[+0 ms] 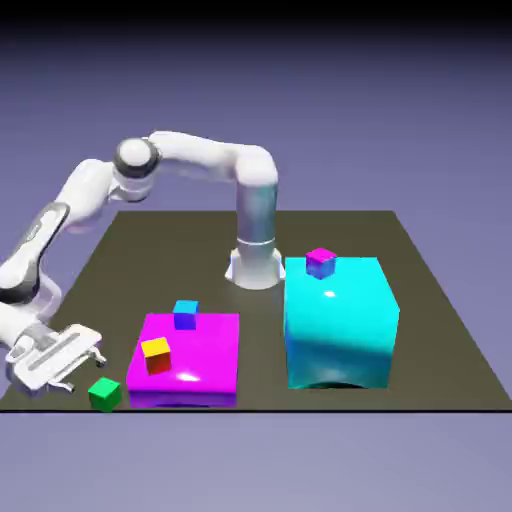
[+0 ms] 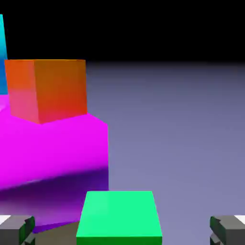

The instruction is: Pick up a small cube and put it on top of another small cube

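Gripper [image 1: 84,374]: open, its two fingertips apart with nothing held, tilted low at the exterior view's left, just beside the green cube [image 1: 105,394]
Green cube: on the counter [image 1: 420,355], near its front edge and beside the magenta slab [image 1: 188,390]; by its place before the fingers, probably the cube to be picked up
Orange cube [image 1: 156,356]: on top of the magenta slab, towards its front; a possible base for the stack, though the colours of the pair are not given
Blue cube [image 1: 186,315]: farther back on the same slab, with no cube on it
Purple cube [image 1: 321,263]: on top of the large cyan block [image 1: 340,320], likewise uncovered
Task, done: the approach appears nearly complete; no cube is stacked on another
Task, left: the grasp, the lift, the carry and the placing on a second small cube
Exterior view only: the whole arm [image 1: 185,150], the purple cube and the full layout of the counter
Hand view only: the green cube's alignment between the widely parted fingertips, and the grey backdrop beyond it as seen from the hand
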You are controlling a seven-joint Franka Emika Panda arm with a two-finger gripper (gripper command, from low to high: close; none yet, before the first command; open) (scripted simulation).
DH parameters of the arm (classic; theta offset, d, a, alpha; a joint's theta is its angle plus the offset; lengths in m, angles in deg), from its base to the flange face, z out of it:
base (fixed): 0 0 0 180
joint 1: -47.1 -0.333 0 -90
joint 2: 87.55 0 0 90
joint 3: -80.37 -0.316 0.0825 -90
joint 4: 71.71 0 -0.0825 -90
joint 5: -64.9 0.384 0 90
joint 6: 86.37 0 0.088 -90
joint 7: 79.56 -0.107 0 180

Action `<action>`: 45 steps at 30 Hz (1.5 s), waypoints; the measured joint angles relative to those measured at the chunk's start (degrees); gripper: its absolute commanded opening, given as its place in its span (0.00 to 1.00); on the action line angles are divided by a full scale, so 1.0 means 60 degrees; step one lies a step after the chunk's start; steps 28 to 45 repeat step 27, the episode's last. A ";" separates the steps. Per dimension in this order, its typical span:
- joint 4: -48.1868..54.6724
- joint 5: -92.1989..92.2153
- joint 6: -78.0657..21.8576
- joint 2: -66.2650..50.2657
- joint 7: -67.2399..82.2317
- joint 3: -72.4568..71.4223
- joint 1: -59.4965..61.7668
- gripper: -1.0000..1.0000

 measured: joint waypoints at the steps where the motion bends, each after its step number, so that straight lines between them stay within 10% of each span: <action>1: -0.0220 0.0032 0.0415 0.0141 0.0116 0.0004 -0.0158 0.50; 2: -0.0343 0.0050 0.0648 0.0220 0.0181 0.0007 -0.0247 0.00; 23: -0.4873 -0.2915 0.1647 -0.0117 -0.2995 -0.4079 0.3066 0.00; 24: -0.5118 -0.2958 0.2056 -0.0015 -0.2926 -0.3971 0.2920 1.00; 45: -0.4871 -0.2905 0.1653 -0.0118 -0.2991 -0.4080 0.3067 1.00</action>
